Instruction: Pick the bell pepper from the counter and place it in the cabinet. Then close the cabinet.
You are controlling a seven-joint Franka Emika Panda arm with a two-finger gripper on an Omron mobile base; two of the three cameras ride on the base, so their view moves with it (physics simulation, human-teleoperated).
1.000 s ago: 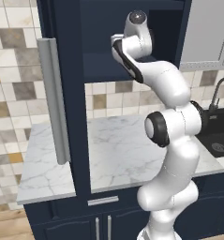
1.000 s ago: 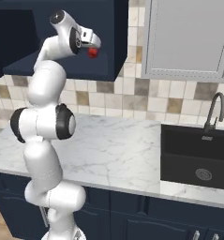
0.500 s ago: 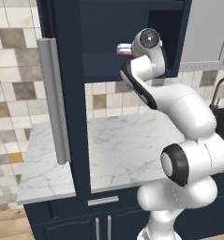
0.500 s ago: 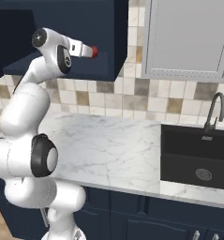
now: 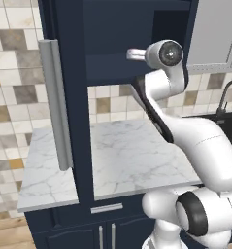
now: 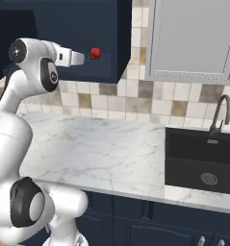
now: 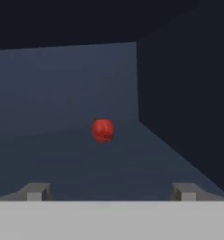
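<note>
The bell pepper (image 7: 102, 130) is small, red and glossy, and it rests on the shelf inside the open navy cabinet (image 7: 62, 159). My gripper (image 7: 108, 191) is open, its two fingertips (image 7: 36, 191) spread wide, and it holds nothing. The pepper lies a little ahead of the fingertips, apart from them. In the right base view the gripper (image 6: 85, 57) points at the bell pepper (image 6: 95, 53) inside the cabinet (image 6: 109, 33). The left base view shows the hand (image 5: 131, 53) reaching into the cabinet (image 5: 112, 44), above the marble counter (image 5: 122, 155).
The cabinet door (image 5: 74, 112) stands open toward me, its silver bar handle (image 5: 54, 102) at the left. A black sink (image 6: 203, 158) with a faucet (image 6: 220, 113) lies in the counter (image 6: 102, 153) at the right. A light grey wall cabinet (image 6: 193, 38) hangs above it.
The hand has drawn back a little from the bell pepper, which stays on the shelf. The arm's elbow has swung down and outward.
</note>
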